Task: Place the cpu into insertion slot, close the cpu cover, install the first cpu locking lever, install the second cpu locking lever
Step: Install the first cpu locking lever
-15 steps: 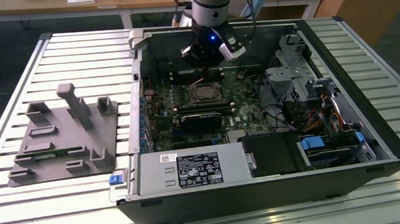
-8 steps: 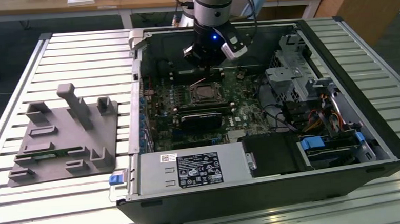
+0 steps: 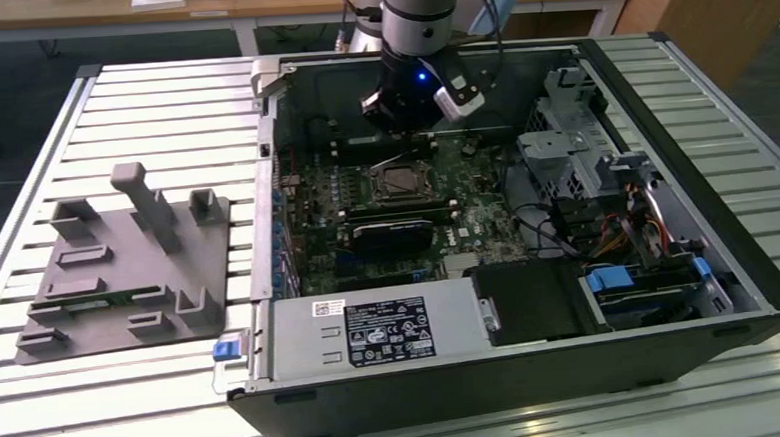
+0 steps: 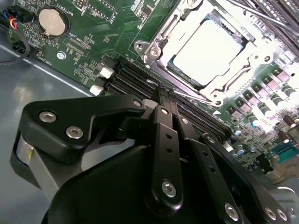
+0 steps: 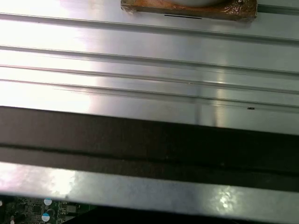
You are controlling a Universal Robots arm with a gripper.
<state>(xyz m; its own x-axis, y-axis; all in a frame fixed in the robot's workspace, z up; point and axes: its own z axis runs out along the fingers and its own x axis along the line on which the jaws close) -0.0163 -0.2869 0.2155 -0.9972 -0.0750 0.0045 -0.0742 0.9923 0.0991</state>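
**CPU Seated, Cover Down; Tool Clenched at Socket Edge**

The cpu [image 4: 210,46] is found seated in the insertion slot [image 4: 148,50]. Its pale metal face is seen through the open window of the cpu cover [image 4: 187,78], and the cover is observed lowered flat over the chip. A thin metal rod [image 4: 198,97] is noted along the cover's near edge. Further thin rods [image 4: 247,10] are seen crossing at the far side of the socket, and their seating cannot be determined.

In the second wrist view the tool [image 4: 162,92] is recorded just beside the socket, over the black memory slots [image 4: 131,81]. Its fingers [image 4: 164,126] are drawn together at the tips. Whether the near rod is touched or pinched by them cannot be told.

The socket is set amid the green motherboard [image 3: 362,195], on which a round coin cell [image 4: 50,21] is also noted.

In the exterior view the arm [image 3: 419,7] is seen reaching down into the open computer case [image 3: 506,393] at the socket's far side. A labelled power supply [image 3: 369,330] is mounted at the case's near edge.

The case is carried on a slatted metal counter [image 3: 156,91]. A grey moulded fixture [image 3: 119,263] is placed on the counter at the exterior view's left, well apart from the tool.
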